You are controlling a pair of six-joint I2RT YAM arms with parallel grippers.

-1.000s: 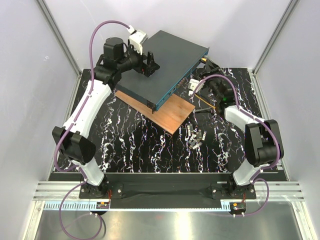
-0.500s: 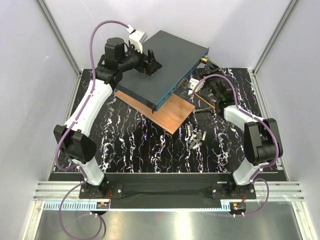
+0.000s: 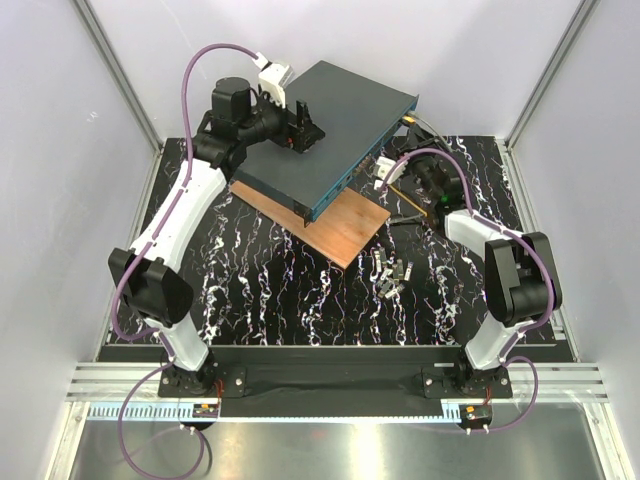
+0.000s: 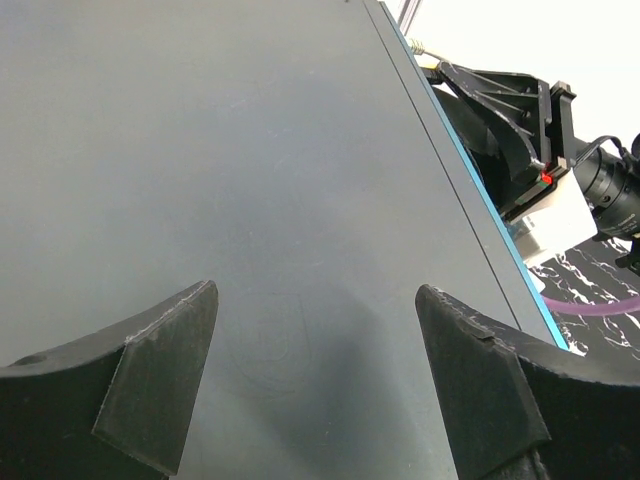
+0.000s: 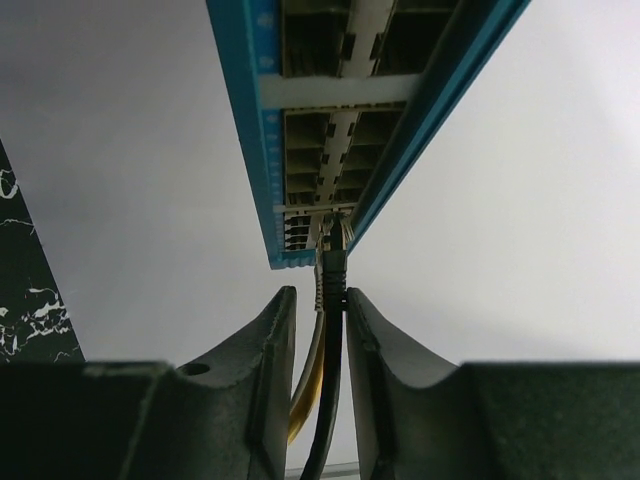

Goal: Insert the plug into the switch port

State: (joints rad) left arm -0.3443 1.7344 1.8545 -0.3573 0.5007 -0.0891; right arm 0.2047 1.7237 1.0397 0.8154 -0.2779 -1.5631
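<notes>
Your right gripper (image 5: 320, 296) has crept a little nearer the switch (image 3: 345, 115) over the last second, and its jaws have drawn in. The left arm has barely shifted.

The right jaws now stand close together, with a black cable (image 5: 333, 275) and the thin orange cable (image 5: 304, 398) running up between them. You cannot tell from here whether they pinch the cables or only flank them. Just ahead of the jaw tips, the plug (image 5: 323, 240) appears to sit at the mouth of the switch port (image 5: 318, 222) at the end of the teal row. It shows too small to say whether it is seated.

Your left gripper (image 4: 315, 295) has its jaws wide apart and holds nothing; the switch's dark top lies between and beneath them.

By my judgement, the approach and lining-up are done. What is left for you is the final push until the plug is home, then letting go of the cable.
</notes>
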